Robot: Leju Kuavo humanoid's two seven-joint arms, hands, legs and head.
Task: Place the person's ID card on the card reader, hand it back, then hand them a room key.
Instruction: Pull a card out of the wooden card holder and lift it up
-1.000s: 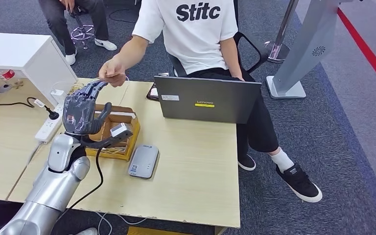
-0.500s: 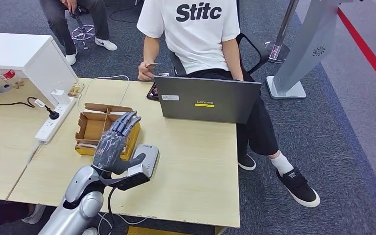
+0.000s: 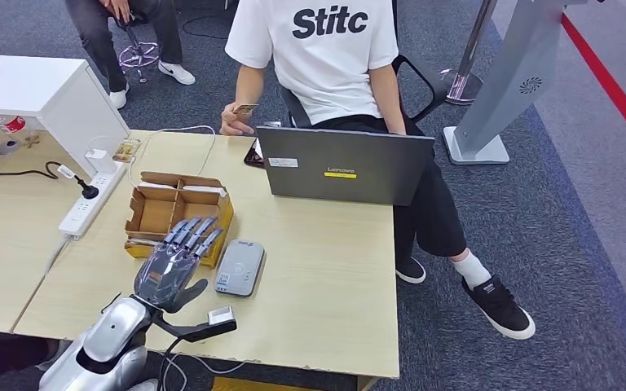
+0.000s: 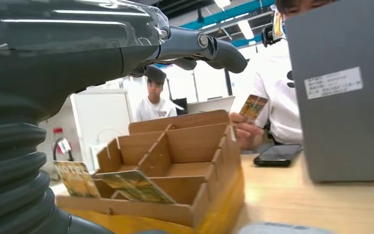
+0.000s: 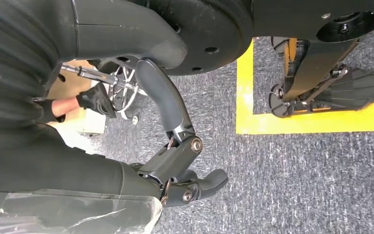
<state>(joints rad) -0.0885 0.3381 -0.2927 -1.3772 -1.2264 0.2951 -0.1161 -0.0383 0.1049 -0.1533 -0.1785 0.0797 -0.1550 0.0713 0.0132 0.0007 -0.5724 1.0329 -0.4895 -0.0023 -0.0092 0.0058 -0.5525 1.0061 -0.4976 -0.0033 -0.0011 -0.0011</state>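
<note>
My left hand (image 3: 175,261) hovers low over the table's near edge, fingers spread and empty, just left of the grey card reader (image 3: 240,266). Its fingers (image 4: 204,46) reach over the cardboard box (image 3: 178,213), whose compartments (image 4: 185,146) hold key cards (image 4: 136,185). The seated person in a white shirt holds a card (image 3: 244,108) in one hand at the table's far edge; the left wrist view shows that card (image 4: 253,106) beyond the box. My right hand (image 5: 180,165) hangs over grey carpet, empty, fingers loosely bent.
A grey laptop (image 3: 346,167) stands back-to-me at the far right of the table, a black phone (image 3: 254,153) beside it. A white power strip (image 3: 85,204) with cables lies left of the box, near a white cabinet (image 3: 41,90).
My left hand let go of the card at the person's hand, then drew back and down to the near edge. The person pulled the card in toward their body.
</note>
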